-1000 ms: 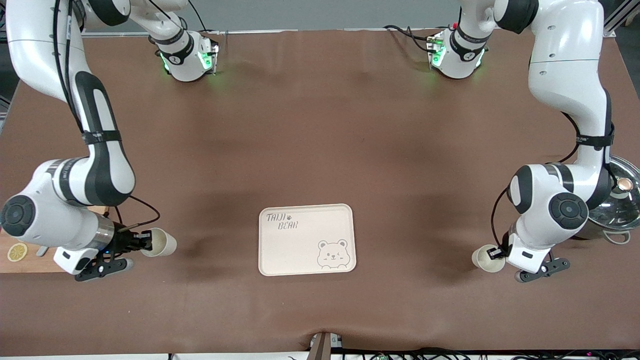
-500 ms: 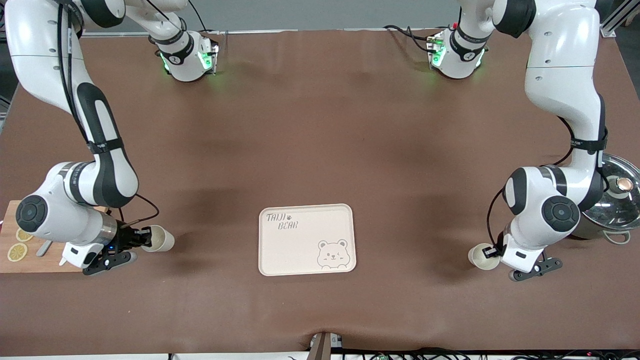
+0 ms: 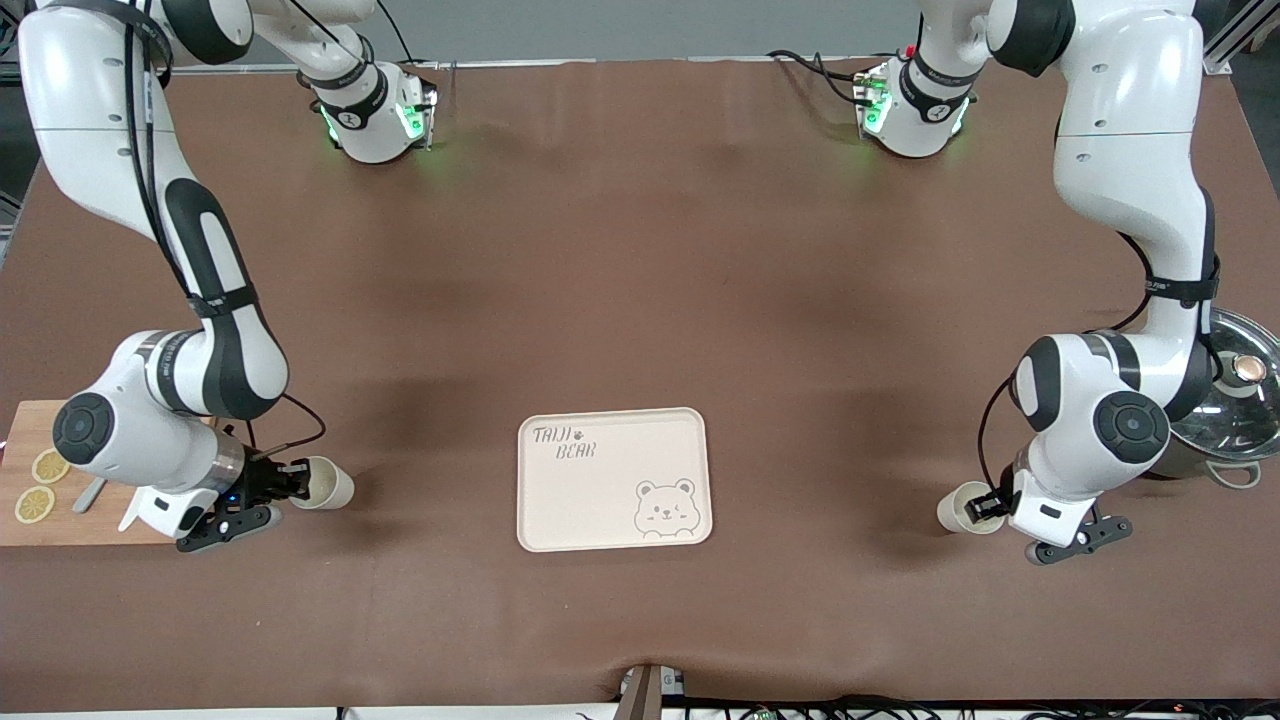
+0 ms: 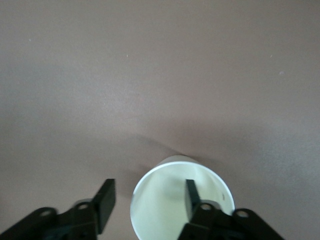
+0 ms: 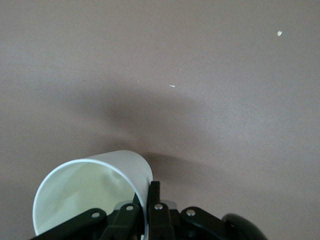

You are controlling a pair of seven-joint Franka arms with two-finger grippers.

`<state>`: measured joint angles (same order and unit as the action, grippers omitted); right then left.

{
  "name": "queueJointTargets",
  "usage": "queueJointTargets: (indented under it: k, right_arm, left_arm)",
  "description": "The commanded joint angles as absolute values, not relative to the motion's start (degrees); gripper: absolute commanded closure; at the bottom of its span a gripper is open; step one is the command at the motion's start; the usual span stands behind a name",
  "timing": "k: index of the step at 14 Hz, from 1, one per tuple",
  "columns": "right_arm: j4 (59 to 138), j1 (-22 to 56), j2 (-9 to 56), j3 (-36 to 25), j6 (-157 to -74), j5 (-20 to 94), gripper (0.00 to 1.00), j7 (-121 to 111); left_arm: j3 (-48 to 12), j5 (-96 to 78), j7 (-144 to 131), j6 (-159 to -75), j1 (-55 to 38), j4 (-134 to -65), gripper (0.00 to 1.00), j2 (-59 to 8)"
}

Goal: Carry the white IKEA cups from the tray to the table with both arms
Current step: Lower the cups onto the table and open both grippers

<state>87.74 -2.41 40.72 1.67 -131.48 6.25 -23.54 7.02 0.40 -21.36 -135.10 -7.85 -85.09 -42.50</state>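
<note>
Even overhead light, soft shadows on the table [image 3: 640, 300], sharp.

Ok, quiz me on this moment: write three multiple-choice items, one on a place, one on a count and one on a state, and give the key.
1. Where does the bear-printed tray lie?
A. On the wooden cutting board
B. On the table, between the two white cups
C. Against the arms' bases

2. How many white cups are in view?
A. One
B. Two
C. Four

3. How does the left gripper stand?
A. Open, with one finger inside a cup's rim and one outside
B. Shut on the tray's edge
C. Shut, over the pot lid

Key:
1 B: the front view shows the tray flat on the brown table with a cup toward each arm's end.
2 B: only those two cups show.
3 A: the left wrist view shows a gap between the outer finger and the cup wall.
</note>
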Motion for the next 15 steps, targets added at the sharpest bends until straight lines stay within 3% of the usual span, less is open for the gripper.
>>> queueJointTargets:
  k: [1,7,8,9,10,15]
  right_arm:
    - [87.9,-2.8,41.6,2.2,-133.1,7.2,1.00,-24.8]
    - [87.8,-2.5,42.3,2.2,-133.8,7.3,1.00,-24.8]
    - [87.7,-2.5,42.3,2.2,-133.8,7.3,0.76,-24.7]
    - [87.5,-2.6,42.3,2.3,-133.7,7.4,0.23,-24.5]
    - [87.5,-2.7,42.3,2.2,-133.7,7.6,0.00,-24.5]
    - [85.8,-2.8,42.0,2.2,-133.0,7.7,0.00,-24.4]
  left_arm:
    - [6.8,-0.7,-19.3,-135.3,-7.4,-85.0,0.00,-41.0]
    - [6.8,-0.8,-17.8,-132.6,-7.4,-85.2,0.00,-35.1]
    - [6.8,-0.8,-17.2,-130.8,-7.5,-85.1,0.00,-33.9]
    - [6.7,-0.8,-16.5,-129.5,-7.4,-85.2,0.00,-32.4]
    - [6.7,-0.9,-15.3,-128.2,-7.4,-85.2,0.00,-31.5]
    - [6.2,-1.0,-12.5,-122.1,-7.3,-85.0,0.00,-26.5]
